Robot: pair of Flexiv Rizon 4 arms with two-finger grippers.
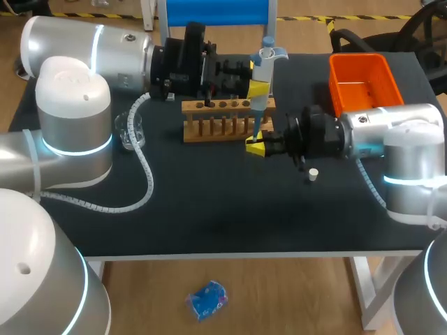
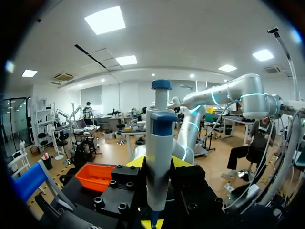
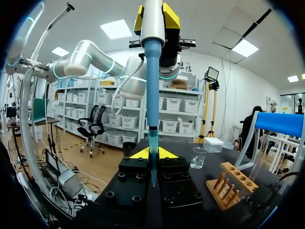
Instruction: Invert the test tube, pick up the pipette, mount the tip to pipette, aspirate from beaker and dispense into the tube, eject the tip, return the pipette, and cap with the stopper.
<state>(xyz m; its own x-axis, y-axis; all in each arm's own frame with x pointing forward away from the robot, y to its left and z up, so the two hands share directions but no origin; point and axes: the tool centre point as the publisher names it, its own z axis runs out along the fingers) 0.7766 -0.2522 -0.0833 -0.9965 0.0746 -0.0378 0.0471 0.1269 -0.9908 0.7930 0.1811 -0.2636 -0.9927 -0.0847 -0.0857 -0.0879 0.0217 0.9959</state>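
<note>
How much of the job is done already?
Done: the white, blue-capped pipette is up in the left gripper. In hand: the right gripper holds the clear tip at its lower end. Left: filling from the glass beaker; the small white stopper lies unused.

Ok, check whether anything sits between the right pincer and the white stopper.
Nothing visible does. The white stopper lies on bare table close beside the right arm, toward the front edge. The right pincer sits at the lower end of the pipette, which the left pincer holds upright.
</note>
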